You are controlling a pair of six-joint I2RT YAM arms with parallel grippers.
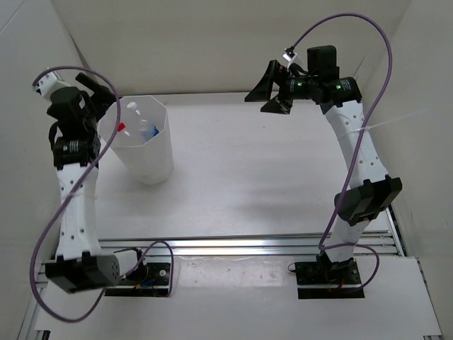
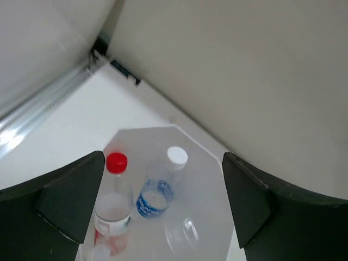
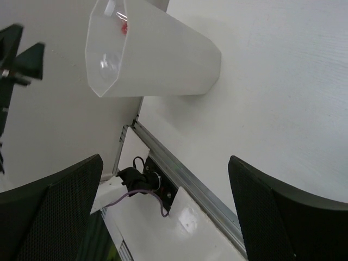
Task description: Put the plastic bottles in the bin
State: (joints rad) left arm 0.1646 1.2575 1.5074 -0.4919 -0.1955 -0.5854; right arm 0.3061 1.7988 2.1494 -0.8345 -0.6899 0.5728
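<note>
The bin [image 1: 152, 159] stands at the back left of the table, and plastic bottles stand inside it. In the left wrist view a red-capped bottle [image 2: 112, 201] and a blue-labelled bottle with a white cap [image 2: 157, 193] lean together inside the bin [image 2: 209, 179]. A faint clear bottle [image 2: 187, 231] lies lower down beside them. My left gripper [image 2: 163, 174] hangs open directly above the bin's mouth with nothing between its fingers. My right gripper [image 1: 262, 94] is raised at the back right, open and empty, far from the bin [image 3: 163, 60].
White walls close in behind and to the left of the bin. An aluminium rail [image 1: 248, 244] runs along the near edge by the arm bases. Purple cables [image 1: 64, 212] loop off both arms.
</note>
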